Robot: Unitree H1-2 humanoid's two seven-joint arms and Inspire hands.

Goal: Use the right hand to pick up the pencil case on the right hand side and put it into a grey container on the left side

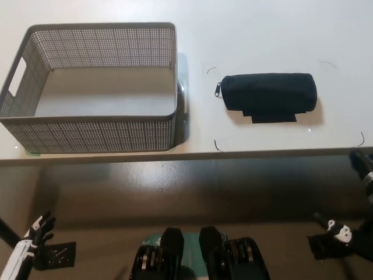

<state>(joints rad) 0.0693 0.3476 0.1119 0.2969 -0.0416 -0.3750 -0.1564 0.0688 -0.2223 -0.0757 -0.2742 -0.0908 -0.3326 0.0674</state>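
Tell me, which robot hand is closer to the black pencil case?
Right. The right hand is below the pencil case, off the table's front edge; the left hand rests far lower left.

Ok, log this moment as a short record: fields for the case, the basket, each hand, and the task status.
pencil case: black pencil case lying on the white table, right of the basket, zip pull at its left end
container: grey basket on the table's left part, nothing inside
right hand: black right hand at the lower right edge, below the table edge, apart from the case
left hand: white left hand low at lower left, fingers apart
status: case not yet picked up
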